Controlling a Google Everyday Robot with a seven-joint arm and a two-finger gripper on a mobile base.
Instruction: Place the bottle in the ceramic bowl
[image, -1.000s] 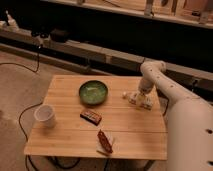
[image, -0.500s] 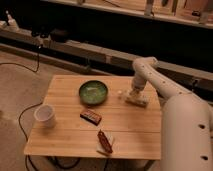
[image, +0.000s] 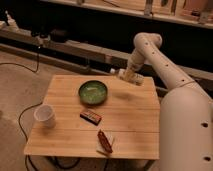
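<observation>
One bottle (image: 126, 76) is held lifted in the closed jaws of the gripper (image: 131, 75), above the counter (image: 130, 112), just right of and behind the ceramic bowl (image: 93, 92).

Your robot wears a smooth, off-white shell throughout. Its arm (image: 159, 59) is a thick rounded tube that bends through a bulbous elbow joint, with small dark dots, likely screw holes, running along the upper link and near the joint. The wide, domed body (image: 186, 131) carries a few similar dark dots on its side. The gripper (image: 128, 75), pale like the arm, sits above the table's far right corner.
</observation>
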